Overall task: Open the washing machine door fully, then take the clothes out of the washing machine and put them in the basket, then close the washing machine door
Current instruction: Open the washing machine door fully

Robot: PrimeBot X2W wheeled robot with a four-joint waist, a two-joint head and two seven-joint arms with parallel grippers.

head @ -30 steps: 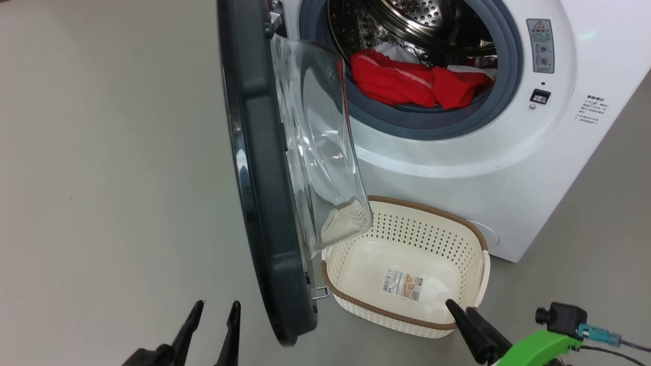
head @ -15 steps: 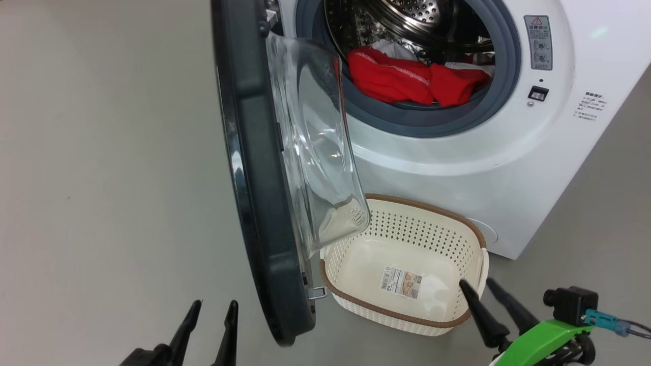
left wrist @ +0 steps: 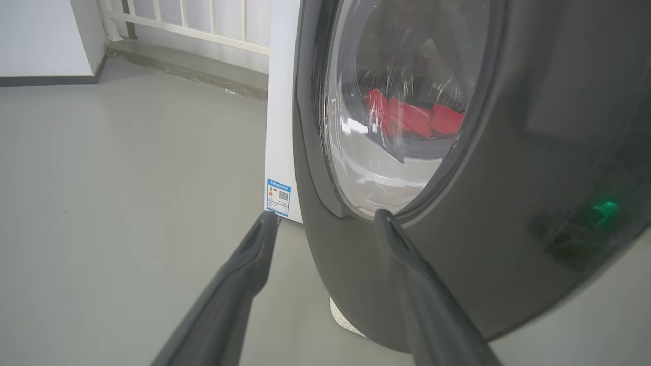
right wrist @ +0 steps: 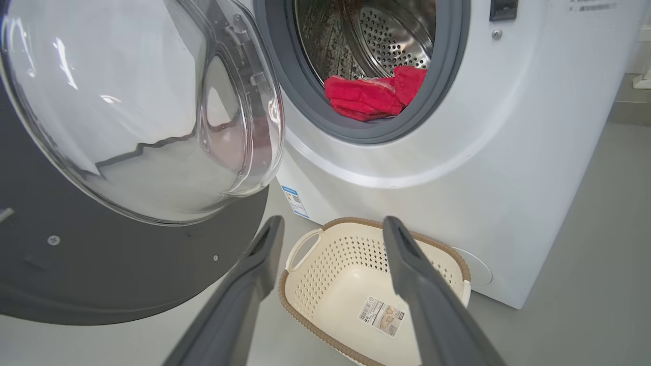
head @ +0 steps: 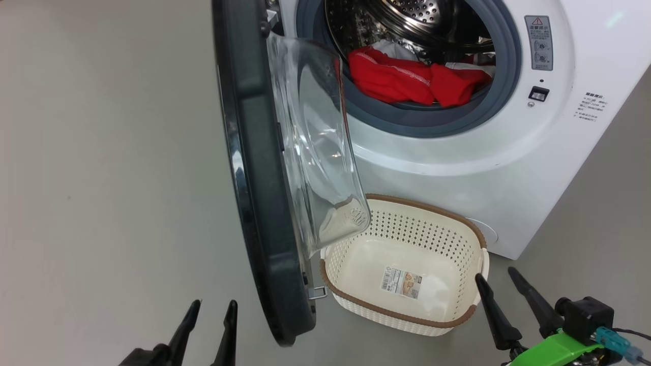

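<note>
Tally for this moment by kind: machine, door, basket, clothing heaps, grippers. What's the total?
washing machine: 1
washing machine door: 1
basket: 1
clothes heap: 1
grippers: 2, left gripper and right gripper
Total: 6

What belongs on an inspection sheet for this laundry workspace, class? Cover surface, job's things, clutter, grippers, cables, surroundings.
Surface: smooth grey floor.
Job's things: white front-loading washing machine; its round black-rimmed glass door stands open; red clothes lie in the perforated steel drum; cream perforated plastic basket with brown rim sits on the floor before the machine, holding just a label sticker.
Clutter: nothing seen.
Grippers: left gripper open, empty, beside the door's outer face; right gripper open, empty, near the basket.
Cables: thin dark cable with teal plug at the right wrist.
Surroundings: white railing, white wall.
</note>
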